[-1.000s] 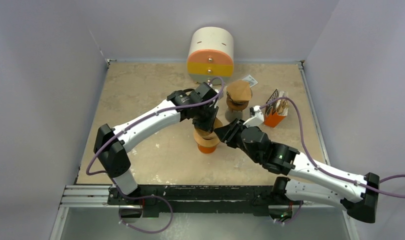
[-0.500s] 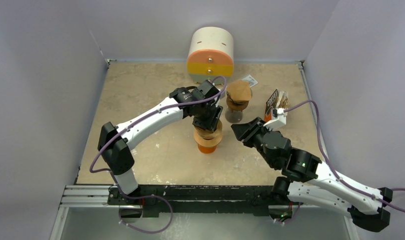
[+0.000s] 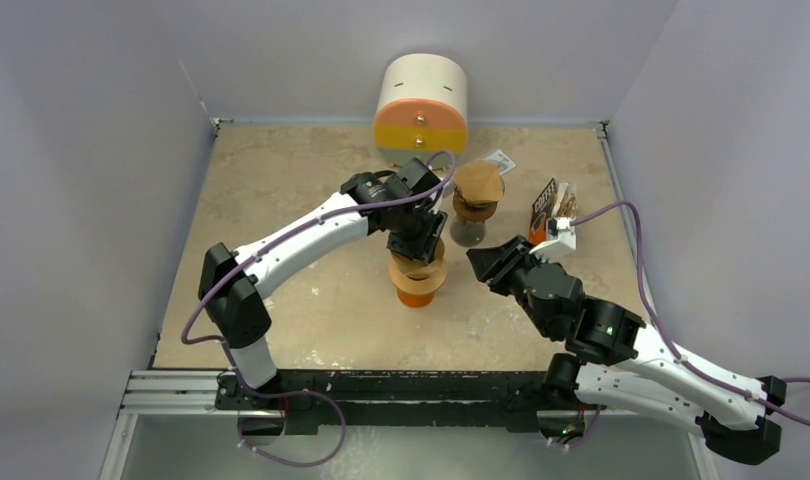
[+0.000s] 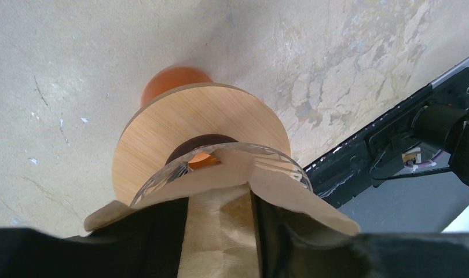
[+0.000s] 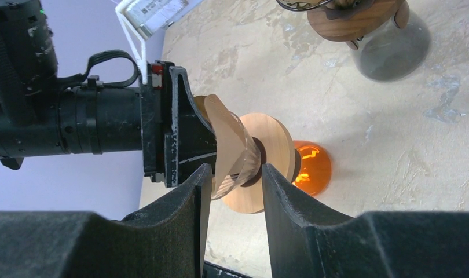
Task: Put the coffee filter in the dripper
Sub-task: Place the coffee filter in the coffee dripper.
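The brown paper coffee filter (image 4: pixel 220 200) sits in the glass dripper (image 4: pixel 281 159) with its flaps splayed over the rim. The dripper rests on a wooden collar (image 4: pixel 162 124) atop an orange carafe (image 4: pixel 174 84), near the middle of the surface (image 3: pixel 271 170). The left gripper (image 3: pixel 418 240) hangs right over it, jaws part open astride the filter's middle fold; whether they touch the paper I cannot tell. The right gripper (image 3: pixel 484 264), at the dripper's 3 o'clock, has its jaws part open and empty. A second dripper (image 3: pixel 477 200) stands at 1 o'clock.
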Robot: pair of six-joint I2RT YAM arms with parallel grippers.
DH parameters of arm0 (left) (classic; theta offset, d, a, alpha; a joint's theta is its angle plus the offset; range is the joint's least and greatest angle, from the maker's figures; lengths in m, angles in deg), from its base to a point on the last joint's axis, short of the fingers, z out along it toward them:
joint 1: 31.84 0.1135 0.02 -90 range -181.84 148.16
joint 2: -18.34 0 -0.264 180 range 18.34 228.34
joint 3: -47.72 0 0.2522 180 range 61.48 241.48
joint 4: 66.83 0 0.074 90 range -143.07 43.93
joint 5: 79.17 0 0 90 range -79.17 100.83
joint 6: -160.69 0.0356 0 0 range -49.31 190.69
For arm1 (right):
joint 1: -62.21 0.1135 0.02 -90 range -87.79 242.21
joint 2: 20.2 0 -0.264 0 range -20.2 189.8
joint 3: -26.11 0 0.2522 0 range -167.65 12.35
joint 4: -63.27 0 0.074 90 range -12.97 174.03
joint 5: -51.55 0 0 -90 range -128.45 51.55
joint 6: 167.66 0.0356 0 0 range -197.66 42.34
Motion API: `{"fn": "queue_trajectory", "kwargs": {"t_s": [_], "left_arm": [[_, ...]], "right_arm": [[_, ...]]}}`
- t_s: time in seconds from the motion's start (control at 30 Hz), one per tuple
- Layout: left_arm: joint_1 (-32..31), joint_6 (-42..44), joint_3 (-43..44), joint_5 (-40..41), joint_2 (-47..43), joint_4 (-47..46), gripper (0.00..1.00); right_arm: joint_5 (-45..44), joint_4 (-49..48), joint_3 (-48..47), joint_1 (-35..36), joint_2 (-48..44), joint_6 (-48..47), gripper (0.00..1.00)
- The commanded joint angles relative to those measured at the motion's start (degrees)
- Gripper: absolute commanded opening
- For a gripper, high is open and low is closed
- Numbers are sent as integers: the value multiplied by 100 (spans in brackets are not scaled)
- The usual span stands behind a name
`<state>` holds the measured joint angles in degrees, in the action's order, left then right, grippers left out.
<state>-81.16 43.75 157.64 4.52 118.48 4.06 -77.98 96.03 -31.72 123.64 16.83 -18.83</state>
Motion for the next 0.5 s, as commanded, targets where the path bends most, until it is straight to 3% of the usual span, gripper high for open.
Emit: {"fn": "queue_trajectory", "kwargs": {"t_s": [0.0, 0.23, 0.33, 0.47], "left_arm": [[-59, 100, 226, -105, 168, 237, 36], [-84, 127, 462, -186, 286, 410, 7], [-131, 127, 519, -176, 358, 468, 0], [-214, 120, 533, -6, 440, 544, 0]], "right_arm": [[-225, 27, -60, -18, -80, 7, 40], [-157, 20, -49, -17, -65, 41, 40], [-145, 31, -36, -19, -65, 53, 40], [-135, 42, 20, -17, -102, 104, 40]]}}
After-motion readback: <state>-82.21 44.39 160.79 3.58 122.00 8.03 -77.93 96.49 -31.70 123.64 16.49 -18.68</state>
